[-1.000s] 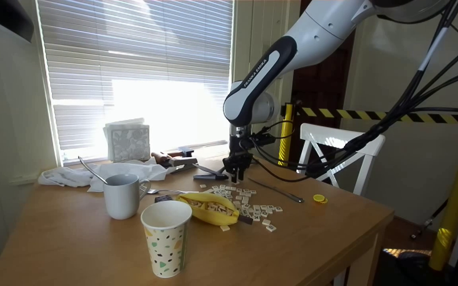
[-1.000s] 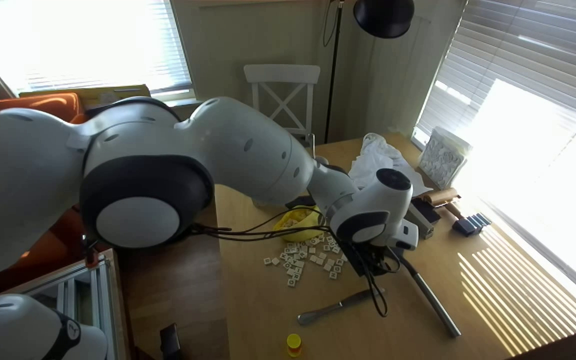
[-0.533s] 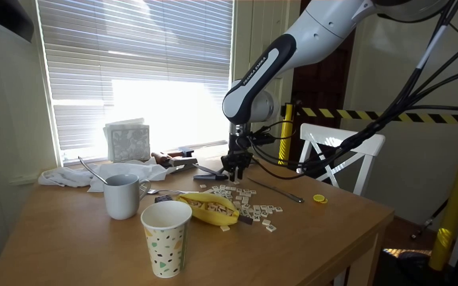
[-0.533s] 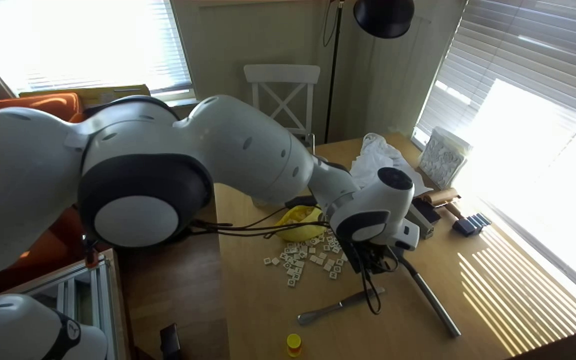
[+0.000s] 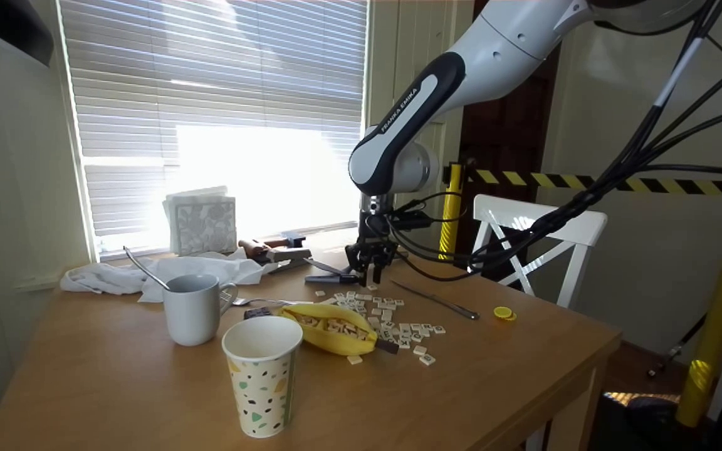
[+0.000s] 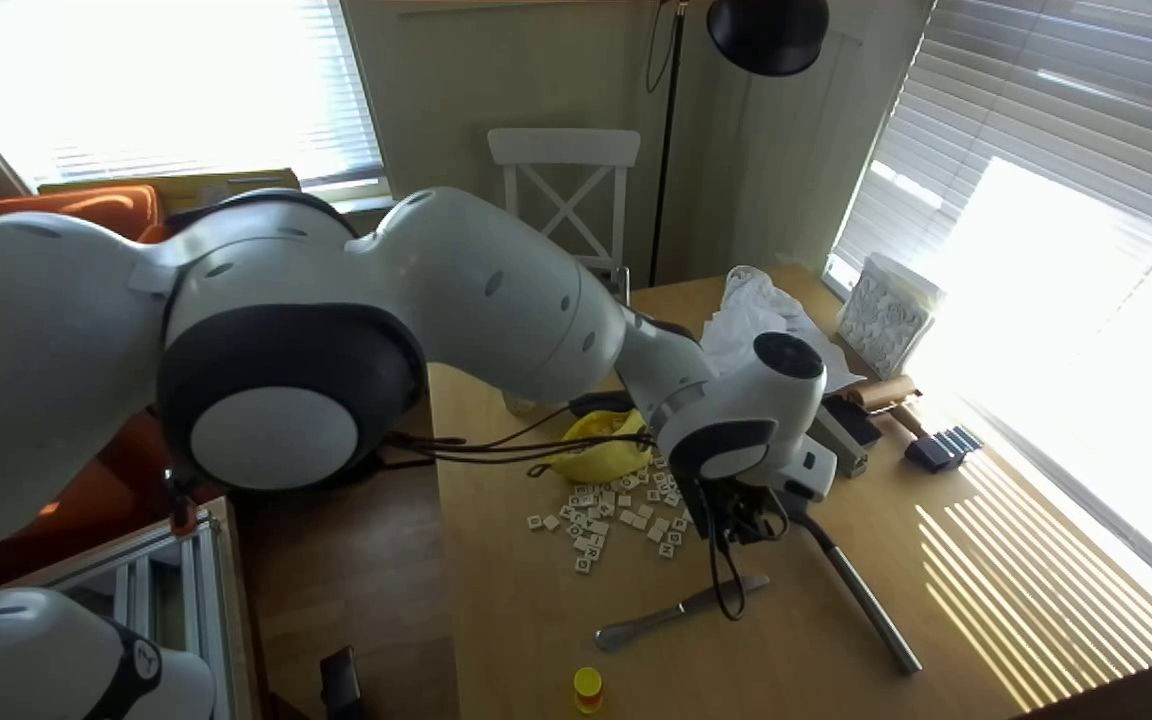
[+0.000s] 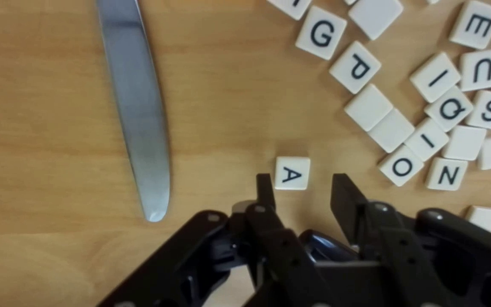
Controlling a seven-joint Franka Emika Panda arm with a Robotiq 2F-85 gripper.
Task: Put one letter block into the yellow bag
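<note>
A white letter block marked A [image 7: 292,173] lies flat on the table, apart from the other blocks. My gripper [image 7: 301,178] is open and empty above it. In the wrist view the block shows between the fingertips and slightly beyond them, nearer the left finger. In an exterior view the gripper [image 5: 370,277] points down just above the same block [image 5: 372,287]; the fingers do not hold anything. The yellow bag [image 5: 331,344] lies unzipped with many blocks inside. The bag [image 6: 601,462] also shows partly behind the arm's cables, where the fingertips are hidden under the wrist.
Many loose letter blocks [image 7: 379,111] lie scattered between gripper and bag. A knife [image 7: 139,111] lies beside the lone block. A dark-handled tool [image 5: 333,279] is close to the gripper. A mug [image 5: 192,313] and paper cup [image 5: 264,382] stand near the bag. Cables hang from the arm.
My arm has shifted slightly and my gripper has turned a little. The hanging cables have swung a little. The blocks and bag have not moved.
</note>
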